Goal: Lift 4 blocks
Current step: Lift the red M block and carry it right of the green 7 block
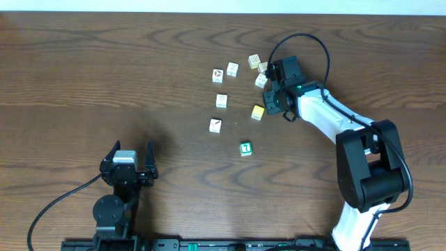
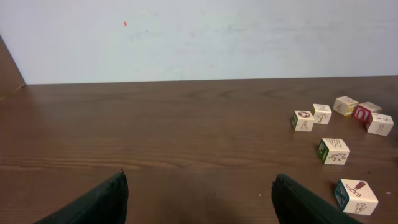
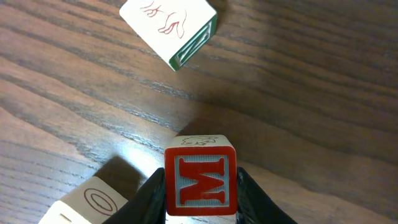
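Overhead: left gripper [image 1: 132, 150] gapes, well apart from the blocks; right gripper [image 1: 269, 75] is at the far cluster.
Left wrist: red M block [image 2: 362, 113] sits on the tabletop [image 2: 155, 124] there.
Right wrist: fingers clamp it, M sideways toward camera; cube, no long axis. Lift straight, clear of the O block [image 3: 93, 202].

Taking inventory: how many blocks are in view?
10: six clustered by the right gripper, red one in it; two white, yellow and green nearer the bases. The gripper may hide more.
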Tool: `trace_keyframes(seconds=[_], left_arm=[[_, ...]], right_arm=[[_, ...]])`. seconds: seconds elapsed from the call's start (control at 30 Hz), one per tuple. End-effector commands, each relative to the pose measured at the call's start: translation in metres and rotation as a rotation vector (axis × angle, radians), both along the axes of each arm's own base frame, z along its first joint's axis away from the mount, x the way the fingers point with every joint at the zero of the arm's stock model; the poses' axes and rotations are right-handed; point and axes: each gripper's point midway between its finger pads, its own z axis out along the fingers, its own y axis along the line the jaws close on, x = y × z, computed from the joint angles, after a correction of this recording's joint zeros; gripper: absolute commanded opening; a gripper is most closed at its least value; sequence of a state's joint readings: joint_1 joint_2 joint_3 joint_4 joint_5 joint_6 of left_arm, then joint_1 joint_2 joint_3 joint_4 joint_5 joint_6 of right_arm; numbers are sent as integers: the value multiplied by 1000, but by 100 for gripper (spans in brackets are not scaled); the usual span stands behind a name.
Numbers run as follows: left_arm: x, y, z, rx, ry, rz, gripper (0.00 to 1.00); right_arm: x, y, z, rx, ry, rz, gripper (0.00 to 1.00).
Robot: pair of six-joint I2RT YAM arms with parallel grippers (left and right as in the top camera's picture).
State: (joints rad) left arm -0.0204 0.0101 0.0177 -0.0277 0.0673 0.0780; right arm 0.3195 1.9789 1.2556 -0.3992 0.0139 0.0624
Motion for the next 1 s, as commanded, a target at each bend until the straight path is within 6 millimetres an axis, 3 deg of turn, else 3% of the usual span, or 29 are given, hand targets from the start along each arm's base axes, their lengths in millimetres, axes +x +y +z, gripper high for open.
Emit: trace_keyframes(seconds=[0.0,0.17,0.3,0.43,0.57,0.77,0.97], left_arm=[[-1,2,-15,-4,48,7,74],[-1,2,-15,-4,48,7,74],[-1,2,-15,-4,48,8,74],[-1,2,-15,-4,48,8,74],[-1,2,-15,-4,48,8,74],[-1,2,-15,-4,48,7,74],[-1,2,-15,-4,48,8,74]], right_arm=[[-5,4,-8,0,22,7,24],[-4,4,-5,2,14,6,21],[-1,5,10,15,-17,0,21],[3,6,41,36,-81,0,23],[-1,5,89,63,-158,0,23],[-28,-7,137,71,-183,-25,21],[-75,-24,140,37,-51,-61,19]])
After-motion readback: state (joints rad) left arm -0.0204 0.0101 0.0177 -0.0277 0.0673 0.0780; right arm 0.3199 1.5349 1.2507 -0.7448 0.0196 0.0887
